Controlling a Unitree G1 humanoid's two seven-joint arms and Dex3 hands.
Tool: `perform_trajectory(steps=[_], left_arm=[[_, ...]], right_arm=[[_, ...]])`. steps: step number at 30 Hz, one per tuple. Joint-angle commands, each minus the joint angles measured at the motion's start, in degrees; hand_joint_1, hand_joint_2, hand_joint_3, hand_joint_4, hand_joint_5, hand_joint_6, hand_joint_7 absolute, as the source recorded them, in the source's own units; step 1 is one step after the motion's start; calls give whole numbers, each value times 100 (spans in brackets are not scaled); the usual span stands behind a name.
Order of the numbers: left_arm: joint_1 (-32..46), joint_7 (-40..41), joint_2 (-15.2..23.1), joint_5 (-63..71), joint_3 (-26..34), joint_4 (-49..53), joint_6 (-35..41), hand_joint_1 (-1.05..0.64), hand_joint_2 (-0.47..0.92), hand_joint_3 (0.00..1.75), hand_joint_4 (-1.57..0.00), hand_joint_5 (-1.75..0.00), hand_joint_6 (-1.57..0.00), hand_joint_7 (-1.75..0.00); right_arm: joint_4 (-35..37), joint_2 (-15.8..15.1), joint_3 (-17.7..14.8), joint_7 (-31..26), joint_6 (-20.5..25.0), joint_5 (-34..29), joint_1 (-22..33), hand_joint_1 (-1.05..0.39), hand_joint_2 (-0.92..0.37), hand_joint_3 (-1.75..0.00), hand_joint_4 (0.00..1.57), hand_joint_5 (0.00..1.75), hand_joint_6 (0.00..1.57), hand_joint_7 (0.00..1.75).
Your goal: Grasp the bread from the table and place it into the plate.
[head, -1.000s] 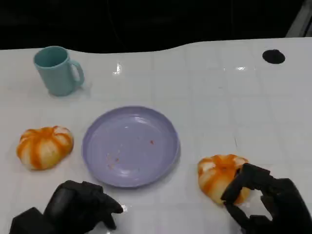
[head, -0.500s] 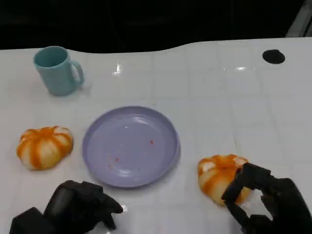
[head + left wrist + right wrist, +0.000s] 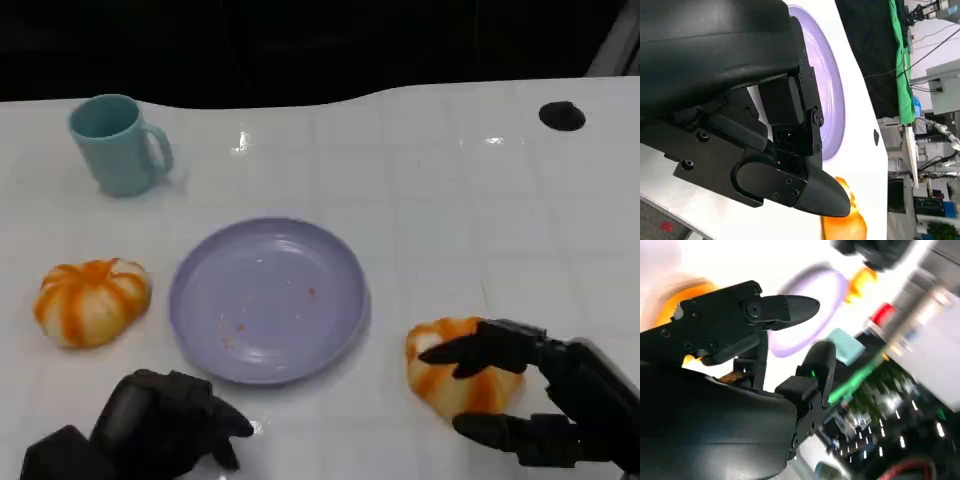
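At the near right of the table (image 3: 450, 190), a bread roll (image 3: 455, 378) is below the right hand (image 3: 540, 400), one finger held over its top and another in the air over its near side; the fingers are spread above it and no firm grip is seen yet, so the hand is judged open. A slip is the main risk: if the fingers are closed with too little of the rounded roll between them, it may be squeezed out toward the plate (image 3: 268, 298) or rolled away on the smooth surface, and a soft roll may be crushed if too much force is used. A low carry could also knock the roll against the plate's rim. A second roll (image 3: 92, 301) lies at the left of the plate, well apart from the left hand (image 3: 165, 425), which is curled in with nothing held, resting at the near edge. A cup (image 3: 118, 144) is set at the far left.
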Motion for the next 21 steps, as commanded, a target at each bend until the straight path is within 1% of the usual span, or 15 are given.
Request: perform_trajectory(steps=[1, 3, 6, 9, 12, 16, 21], left_arm=[[27, -14, 74, -38, 19, -35, 24, -105, 92, 12, -127, -107, -148, -39], [30, -10, 74, -36, 16, -41, 32, -105, 92, 12, -127, -107, -148, -39], [33, 28, 69, -13, 10, -52, 60, -105, 92, 11, -127, -107, -149, -39], [29, 36, 62, -14, 12, -55, 86, -105, 92, 11, -128, -107, -149, -39], [30, 36, 60, -19, 14, -68, 122, -105, 92, 11, -128, -107, -149, -39], [41, 63, 54, 9, 5, -77, 120, -105, 92, 11, -128, -107, -149, -39], [36, 87, 48, 26, 3, -70, 90, -105, 92, 11, -128, -106, -149, -39]], right_arm=[[-714, -484, -119, -177, 318, -709, 106, -53, -92, -3, 18, 49, 30, 9], [-943, -597, -103, -225, 479, -946, 133, -54, -92, -1, 17, 42, 31, 5], [-1521, -829, -92, -117, 964, -1573, 177, -58, -92, -1, 9, 34, 26, 1], [-1940, -967, -24, -55, 1406, -2092, 183, -63, -91, 0, 4, 30, 24, 0], [-2171, -1076, 120, -40, 1733, -2570, 132, -66, -91, 0, 1, 29, 22, 0], [-2197, -1200, 368, -71, 1986, -3015, 11, -68, -91, 0, 0, 29, 21, 0], [-1917, -1303, 690, -150, 2204, -3366, -254, -68, -89, 0, 0, 30, 22, 0]])
